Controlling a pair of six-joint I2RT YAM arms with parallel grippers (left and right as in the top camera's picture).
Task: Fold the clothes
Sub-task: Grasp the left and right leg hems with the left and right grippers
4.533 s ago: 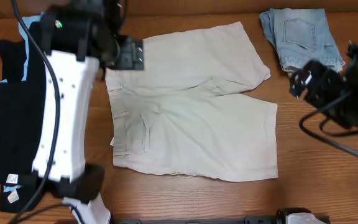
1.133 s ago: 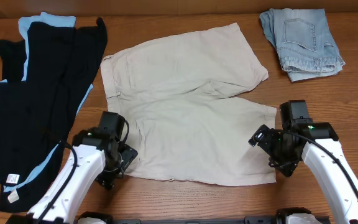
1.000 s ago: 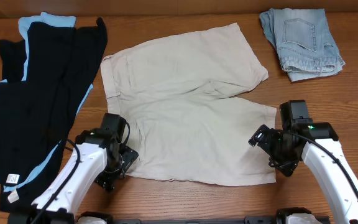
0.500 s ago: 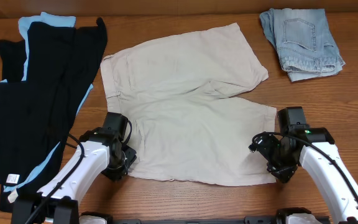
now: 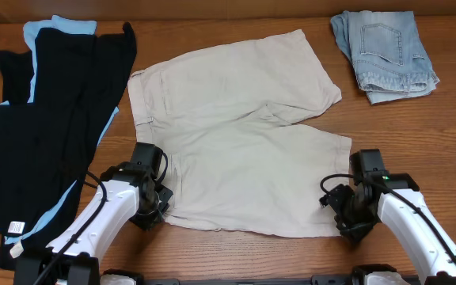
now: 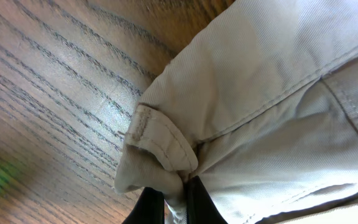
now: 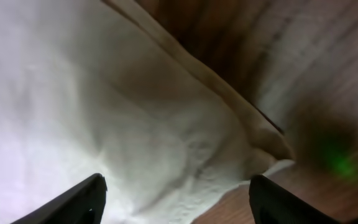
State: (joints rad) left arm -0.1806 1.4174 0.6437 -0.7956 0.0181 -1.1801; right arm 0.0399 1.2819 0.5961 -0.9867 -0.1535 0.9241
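Observation:
The beige khaki shorts [image 5: 244,134] lie flat in the middle of the table, waistband to the left and legs to the right. My left gripper [image 5: 155,212] is at the near waistband corner. In the left wrist view it [image 6: 174,196] is shut on a bunched fold of that khaki corner [image 6: 160,146]. My right gripper [image 5: 345,220] is at the near leg's hem corner. The right wrist view shows it [image 7: 178,186] open, its fingers standing on either side of the pale hem cloth [image 7: 166,143].
Black garments with light-blue trim [image 5: 46,127] lie spread along the left side. Folded pale blue denim shorts [image 5: 386,51] sit at the back right. Bare wooden tabletop [image 5: 418,134] shows right of the shorts and along the near edge.
My left gripper has shut on the waistband corner. My right gripper has slid nearer the front edge onto the hem corner, its fingers drawing in a little.

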